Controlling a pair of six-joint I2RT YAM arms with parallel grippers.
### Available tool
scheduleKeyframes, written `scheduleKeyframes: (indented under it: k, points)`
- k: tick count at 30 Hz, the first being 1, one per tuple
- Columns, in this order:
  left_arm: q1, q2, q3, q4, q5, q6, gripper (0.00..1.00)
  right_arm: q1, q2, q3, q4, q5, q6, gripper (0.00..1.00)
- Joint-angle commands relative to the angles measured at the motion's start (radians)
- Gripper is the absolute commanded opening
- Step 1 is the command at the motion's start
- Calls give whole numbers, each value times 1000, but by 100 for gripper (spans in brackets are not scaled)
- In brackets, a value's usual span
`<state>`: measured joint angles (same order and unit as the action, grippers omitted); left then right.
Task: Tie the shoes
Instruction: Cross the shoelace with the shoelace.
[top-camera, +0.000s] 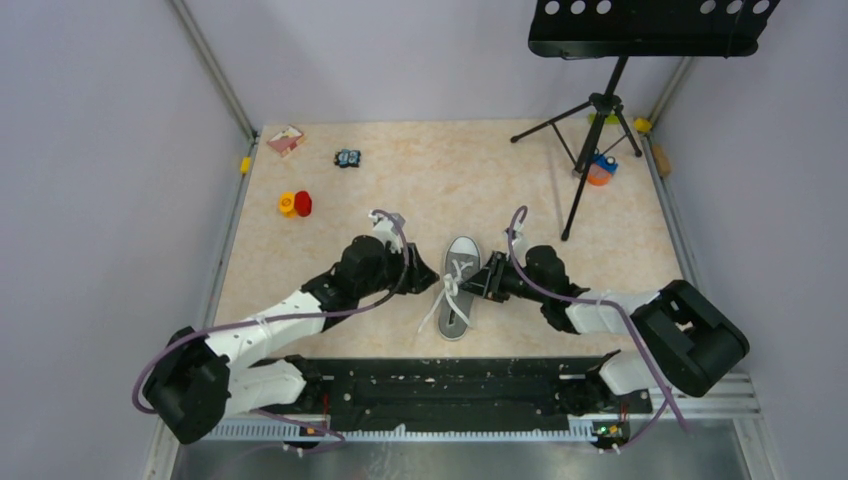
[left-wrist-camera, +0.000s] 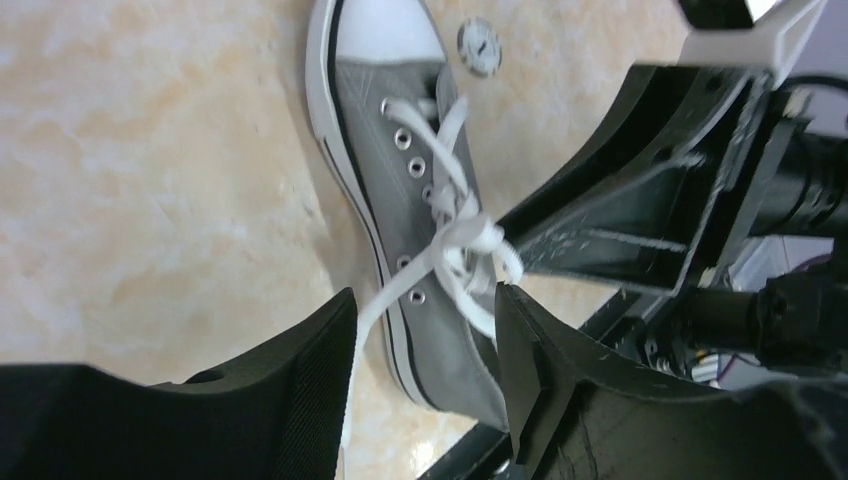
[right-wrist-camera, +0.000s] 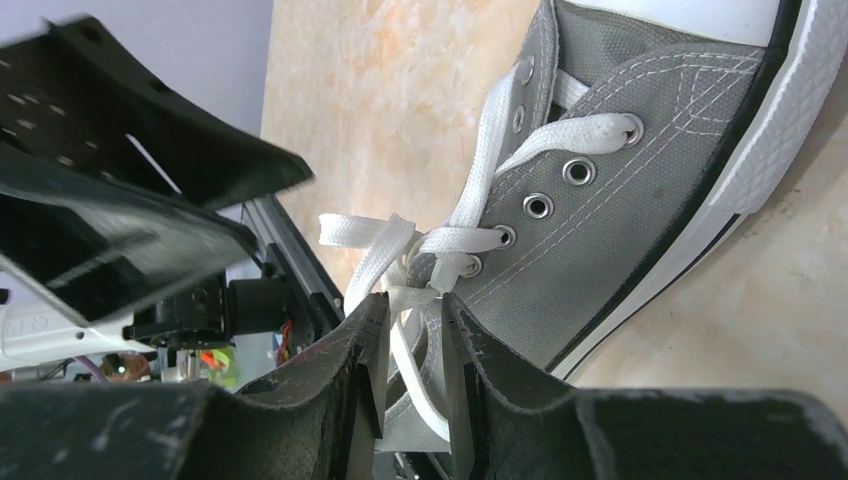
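The beige marbled counter (top-camera: 450, 170) carries a black music stand (top-camera: 600, 110) at its far right. Both arms reach inward and meet at the shoe (top-camera: 463, 250). It lies near the middle of the counter's front half, sole down, with its white toe cap pointing away from the arm bases.

The left gripper (left-wrist-camera: 425, 300) hangs just beside the shoe's left flank. Its fingers are spread, and one lace strand runs down along the inner edge of one finger. The right gripper (right-wrist-camera: 412, 300) is at the shoe's other side, its fingers pressed nearly together and pinching the white laces (right-wrist-camera: 455, 240) by the top eyelets.

A loose crossing of the laces sits over the tongue. Red and yellow pieces (top-camera: 296, 204) lie far left.
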<state>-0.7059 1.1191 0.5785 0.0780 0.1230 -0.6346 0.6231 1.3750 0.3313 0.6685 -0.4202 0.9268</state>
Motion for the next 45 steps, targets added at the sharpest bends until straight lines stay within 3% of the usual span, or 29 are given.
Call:
scheduleKeyframes:
  k: [1, 13, 22, 45]
  points:
    - [-1, -18, -81, 116, 125, -106, 56, -6, 1, 8, 34, -5, -16, 28]
    - [4, 139, -5, 146, 309, -78, 52, -6, 1, 8, 27, -1, -21, 28]
    - [4, 177, 5, 205, 247, -49, 60, -8, -9, 3, 19, -1, -25, 28]
    - [13, 345, 117, 229, 244, -41, 52, -8, -15, 2, 15, -5, -27, 28]
